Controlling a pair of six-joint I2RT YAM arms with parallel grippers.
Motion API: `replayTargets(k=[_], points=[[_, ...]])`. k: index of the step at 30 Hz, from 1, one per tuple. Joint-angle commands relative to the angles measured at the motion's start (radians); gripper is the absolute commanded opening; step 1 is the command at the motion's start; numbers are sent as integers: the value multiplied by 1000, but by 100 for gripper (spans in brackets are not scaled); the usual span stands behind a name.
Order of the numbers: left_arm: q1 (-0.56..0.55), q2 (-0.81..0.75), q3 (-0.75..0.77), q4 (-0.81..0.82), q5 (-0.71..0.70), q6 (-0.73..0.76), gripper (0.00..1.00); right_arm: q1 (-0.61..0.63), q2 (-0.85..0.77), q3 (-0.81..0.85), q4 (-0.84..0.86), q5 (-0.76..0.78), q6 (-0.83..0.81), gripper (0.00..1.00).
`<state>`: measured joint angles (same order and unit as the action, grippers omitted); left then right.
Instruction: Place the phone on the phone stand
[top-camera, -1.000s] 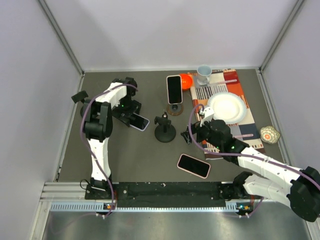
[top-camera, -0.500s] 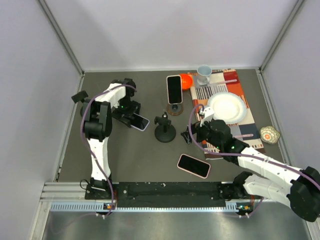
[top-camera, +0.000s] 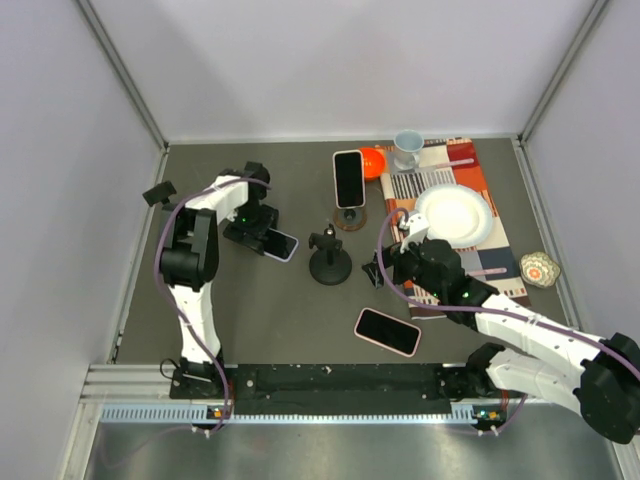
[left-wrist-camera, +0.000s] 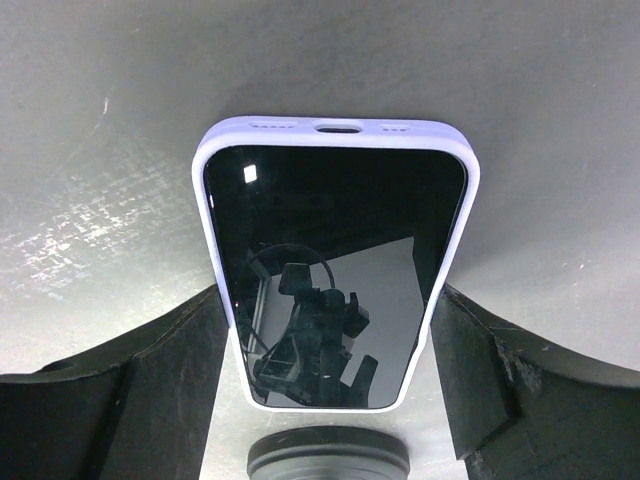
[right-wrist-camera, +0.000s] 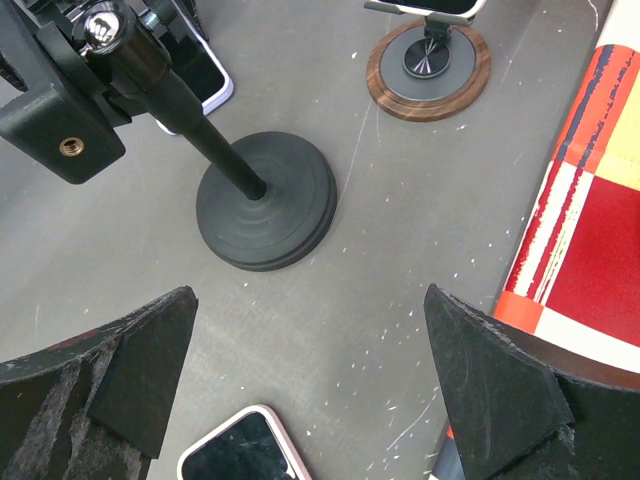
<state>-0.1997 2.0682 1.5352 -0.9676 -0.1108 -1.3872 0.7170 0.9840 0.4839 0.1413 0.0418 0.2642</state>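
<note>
your left arm reaches far, left gripper (top-camera: 266, 235) straddling the lilac phone (left-wrist-camera: 335, 270).
clamped or loose, you cannot tell; right gripper (right-wrist-camera: 308, 300) spread wide.

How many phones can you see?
3. The lavender phone lies in the left claw, the upright phone sits on the wooden stand, and the pink-cased phone lies near the front.

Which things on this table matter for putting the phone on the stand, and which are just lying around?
For the job:
purple phone
left hand, straddling it
empty black stand

Lying about:
pink phone
third phone, already on the wooden stand
plate
striped mat
orange bowl
cup
small dish
</note>
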Motion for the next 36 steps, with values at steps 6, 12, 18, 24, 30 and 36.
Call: replayTargets(k=[6, 12, 18, 24, 30, 36], points=[[9, -45, -136, 52, -72, -15, 17, -2, -10, -2, 30, 32, -2, 96], [9, -150, -190, 47, -121, 28, 0, -2, 4, -2, 37, 27, 15, 96], [9, -367, -286, 67, -178, 100, 0, -2, 28, 10, 41, 6, 33, 96], [10, -617, -359, 78, -116, 183, 0, 13, 39, 80, -27, -26, 35, 96], [13, -871, -348, 75, -81, 230, 0, 82, 2, 180, -117, 3, 20, 96], [13, -1059, -362, 209, 106, 264, 0, 202, 1, 258, -132, 46, 67, 96]])
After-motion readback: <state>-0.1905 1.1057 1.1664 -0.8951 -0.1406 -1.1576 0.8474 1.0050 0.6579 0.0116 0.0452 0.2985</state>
